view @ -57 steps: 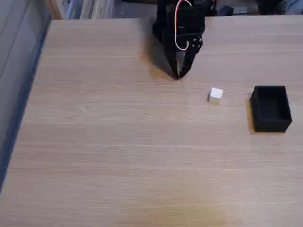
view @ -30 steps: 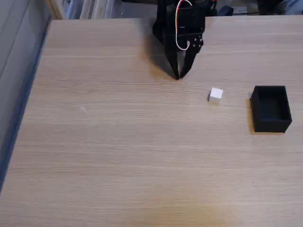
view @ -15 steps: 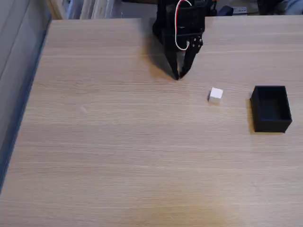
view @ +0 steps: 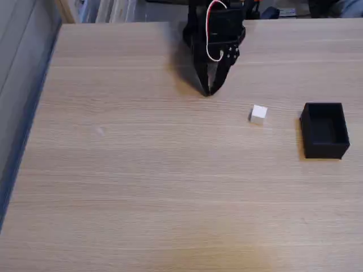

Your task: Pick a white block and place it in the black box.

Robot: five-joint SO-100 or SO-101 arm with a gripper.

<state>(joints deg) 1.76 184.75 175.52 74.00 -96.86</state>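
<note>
one gripper: the black gripper point(view: 207, 93) hangs at the far middle of the table in the fixed view, its fingers pointing down and toward the near side.
jaws: the two fingers meet at their tips in a narrow point, drawn together, with nothing between them.
wire: a white and red cable point(view: 212, 34) loops over the front of the gripper body.
white block: the white block point(view: 258, 114) lies on the table to the right of the fingertips and a little nearer, apart from them, with bare wood between.
black box: the black box point(view: 324, 130) stands further right again, past the block and slightly nearer, well apart from the gripper; its open top faces up and its inside looks dark.
block to box: the block sits between the gripper and the box, near the box's left wall but not touching it.
hidden or cut off: the arm above the gripper runs out of the top edge, so its upper joints are cut off; whether the fingertips touch the wood or hang just above it is hard to make out.
table: the light wooden table point(view: 142, 181) fills most of the view, its grain running left to right.
surroundings: a grey floor strip point(view: 20, 68) runs down the left side beyond the table edge, and blurred clutter point(view: 102, 10) lines the far edge.
in the way: nothing lies on the wood between fingertips and block.
</note>
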